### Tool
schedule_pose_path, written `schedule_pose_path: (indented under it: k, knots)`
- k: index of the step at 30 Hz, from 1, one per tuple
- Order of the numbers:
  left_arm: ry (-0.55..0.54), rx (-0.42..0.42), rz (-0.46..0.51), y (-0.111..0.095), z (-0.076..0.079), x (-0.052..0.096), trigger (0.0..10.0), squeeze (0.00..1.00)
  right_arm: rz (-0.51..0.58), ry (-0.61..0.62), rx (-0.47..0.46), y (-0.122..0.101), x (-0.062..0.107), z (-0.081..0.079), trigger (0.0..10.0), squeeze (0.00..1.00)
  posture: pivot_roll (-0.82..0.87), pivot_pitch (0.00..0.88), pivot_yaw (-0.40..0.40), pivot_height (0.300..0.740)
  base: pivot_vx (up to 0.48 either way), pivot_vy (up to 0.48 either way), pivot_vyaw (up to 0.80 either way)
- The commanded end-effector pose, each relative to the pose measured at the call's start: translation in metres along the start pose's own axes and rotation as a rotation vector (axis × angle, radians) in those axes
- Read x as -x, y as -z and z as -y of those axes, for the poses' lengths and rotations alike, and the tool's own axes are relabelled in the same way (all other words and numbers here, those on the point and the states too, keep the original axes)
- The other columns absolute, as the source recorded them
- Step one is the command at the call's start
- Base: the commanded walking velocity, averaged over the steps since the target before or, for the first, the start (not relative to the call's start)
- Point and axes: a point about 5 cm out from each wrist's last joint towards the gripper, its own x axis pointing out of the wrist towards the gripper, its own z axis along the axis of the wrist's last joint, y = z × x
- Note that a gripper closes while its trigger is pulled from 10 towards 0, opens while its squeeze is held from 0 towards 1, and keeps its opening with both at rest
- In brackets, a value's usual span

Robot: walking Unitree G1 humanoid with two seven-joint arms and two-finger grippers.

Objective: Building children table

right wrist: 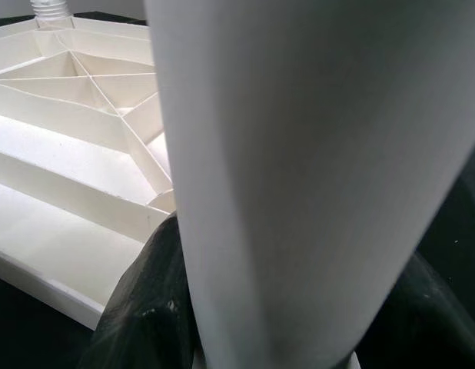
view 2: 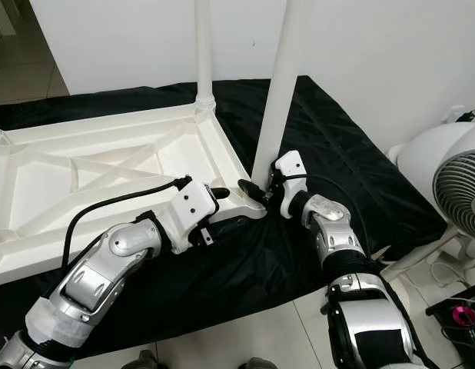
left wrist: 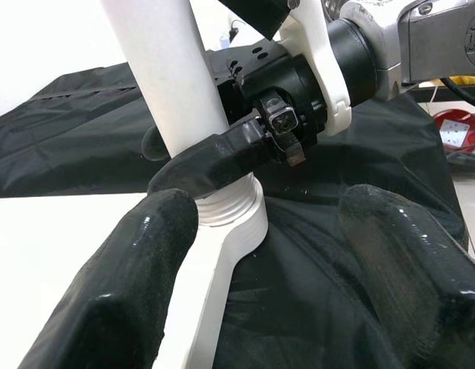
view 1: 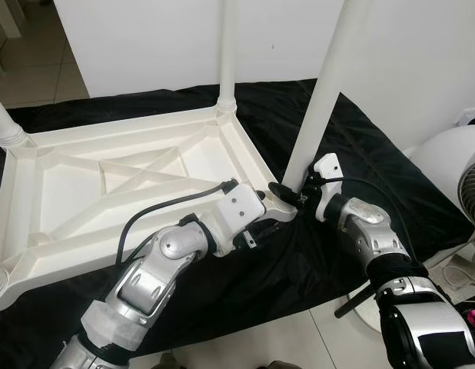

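1. Shiny pale floor tiles (view 1: 30,73) fill the upper left of the frame, and a white wall (view 1: 145,42) stands at the top.
2. On a raised table top lies a big black cloth (view 1: 222,284), spread across the middle of the frame.
3. At the right edge stands a white fan (view 1: 456,181), with something pink (view 1: 474,315) low in the right corner.
4. The white children table (view 1: 122,184) lies upside down on the black cloth, in the left and middle of the frame. Its underside has crossed ribs.
5. Legs stick up from its corners. The near leg (view 1: 322,100) stands in the middle right, at the table's near corner.
6. The right claw (view 1: 290,192) is closed around the bottom of that leg, one black finger on each side.
7. The left claw (view 1: 277,216) is just left of it. Its fingers (left wrist: 114,300) are spread apart, with the table's corner between them, just under the leg.
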Motion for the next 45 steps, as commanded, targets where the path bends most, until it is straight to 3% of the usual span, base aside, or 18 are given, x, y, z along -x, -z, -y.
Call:
schedule_pose_path:
  k: [1,8,9,15,18,21,27,31,34,35,37,40,45]
  knots:
    - [0.063,-0.008,-0.006,0.001,0.005,-0.001,10.0,0.00,-0.043,-0.007,-0.016,0.012,0.005,-0.001,0.0,0.00,-0.07,0.000,-0.012,0.740,0.000,0.000,0.00]
    - [0.068,-0.009,-0.007,0.001,0.005,-0.001,10.0,0.00,-0.052,0.005,-0.037,0.019,0.008,-0.001,0.4,0.00,-0.07,0.000,-0.009,0.740,0.000,0.000,0.00]
    - [0.069,-0.009,-0.007,0.001,0.005,-0.001,10.0,0.00,-0.044,0.027,-0.055,0.020,0.009,-0.002,10.0,0.00,-0.08,0.000,-0.005,0.740,0.000,0.000,0.00]
    - [0.075,-0.008,-0.006,0.001,0.005,-0.001,10.0,0.00,-0.041,0.089,-0.082,0.024,0.007,-0.005,10.0,0.00,-0.08,0.000,-0.004,0.740,0.000,0.000,0.00]
    - [0.078,-0.015,-0.014,0.002,0.007,-0.001,10.0,0.00,-0.022,0.200,-0.119,0.023,0.003,-0.009,10.0,0.00,-0.08,0.000,-0.006,0.740,0.000,0.000,0.00]
    - [0.078,-0.015,-0.014,0.002,0.007,-0.001,10.0,0.00,-0.022,0.200,-0.119,0.023,0.003,-0.009,10.0,0.00,-0.08,0.000,-0.006,0.740,0.000,0.000,0.00]
    - [0.084,-0.017,-0.019,0.004,0.010,0.000,10.0,0.00,0.023,0.442,-0.202,0.017,-0.011,-0.023,10.0,0.00,-0.07,0.000,-0.015,0.740,0.000,0.000,0.00]
    - [0.083,-0.017,-0.018,0.004,0.010,0.000,10.0,0.00,0.017,0.507,-0.221,0.017,-0.014,-0.027,10.0,0.00,-0.07,0.000,-0.015,0.740,0.000,0.000,0.00]
    - [0.082,-0.018,-0.018,0.003,0.010,0.000,10.0,0.00,0.015,0.682,-0.243,0.016,-0.020,-0.043,10.0,0.00,-0.07,0.000,-0.025,0.740,0.000,0.000,0.00]
    - [0.082,-0.018,-0.018,0.003,0.010,0.000,10.0,0.00,0.015,0.682,-0.243,0.016,-0.020,-0.043,10.0,0.00,-0.07,0.000,-0.025,0.740,0.000,0.000,0.00]
    - [0.081,-0.017,-0.018,0.003,0.011,0.001,10.0,0.00,0.033,0.798,-0.283,0.012,-0.026,-0.058,10.0,0.00,-0.07,0.000,-0.025,0.740,0.000,0.000,0.00]
    - [0.082,-0.013,-0.017,0.003,0.012,0.000,10.0,0.00,0.046,0.799,-0.310,0.007,-0.029,-0.065,10.0,0.00,-0.08,0.000,-0.021,0.740,0.000,0.000,0.00]
    - [0.097,-0.015,-0.016,0.003,0.013,-0.001,10.0,0.00,0.046,0.800,-0.283,0.000,-0.025,-0.062,10.0,0.00,-0.09,0.000,-0.019,0.740,0.000,0.000,0.00]
